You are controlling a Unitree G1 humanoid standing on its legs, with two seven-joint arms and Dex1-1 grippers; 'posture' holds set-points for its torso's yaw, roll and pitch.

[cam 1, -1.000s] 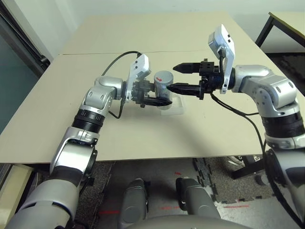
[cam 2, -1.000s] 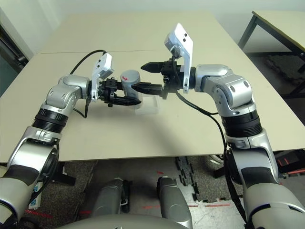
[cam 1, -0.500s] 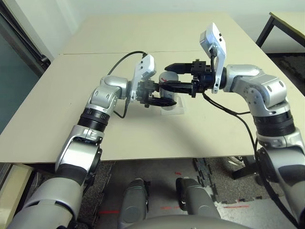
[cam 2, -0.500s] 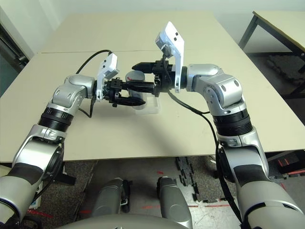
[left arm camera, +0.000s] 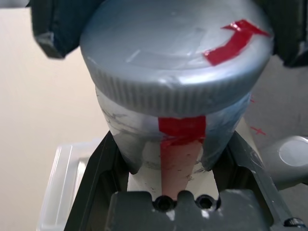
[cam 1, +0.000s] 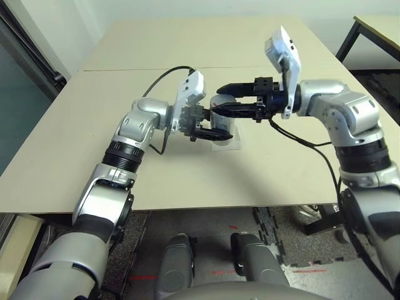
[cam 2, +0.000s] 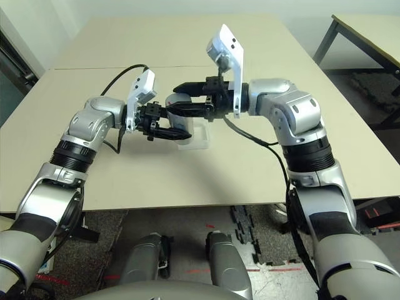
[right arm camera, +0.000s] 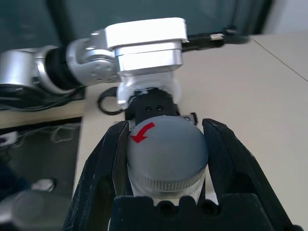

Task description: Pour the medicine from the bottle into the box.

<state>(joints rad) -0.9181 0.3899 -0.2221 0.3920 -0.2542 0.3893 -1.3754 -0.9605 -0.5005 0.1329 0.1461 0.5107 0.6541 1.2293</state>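
Note:
The small silvery bottle [cam 1: 222,115] with a red-and-white label stands upright in the air, and my left gripper [cam 1: 211,125] is shut on its body from the left. Its round grey cap [right arm camera: 166,149], marked with a red arrow, is on. My right gripper [cam 1: 219,102] reaches in from the right and is shut on that cap, one finger [right arm camera: 103,168] pressed against each side. In the left wrist view the cap [left arm camera: 173,53] sits above the labelled body [left arm camera: 178,139]. The clear plastic box [cam 1: 227,140] lies on the table just below the bottle, with an edge [left arm camera: 57,183] beside my left fingers.
The beige table [cam 1: 94,156] spreads wide to the left and in front of the box. A seam [cam 1: 125,70] runs across it at the back. A black cable [cam 1: 156,78] loops from my left wrist. Another table [cam 1: 378,28] stands at the far right.
My right gripper has moved left from beside the bottle, put its fingers around the cap and shut on it. The left gripper has kept hold of the bottle, shifting slightly right.

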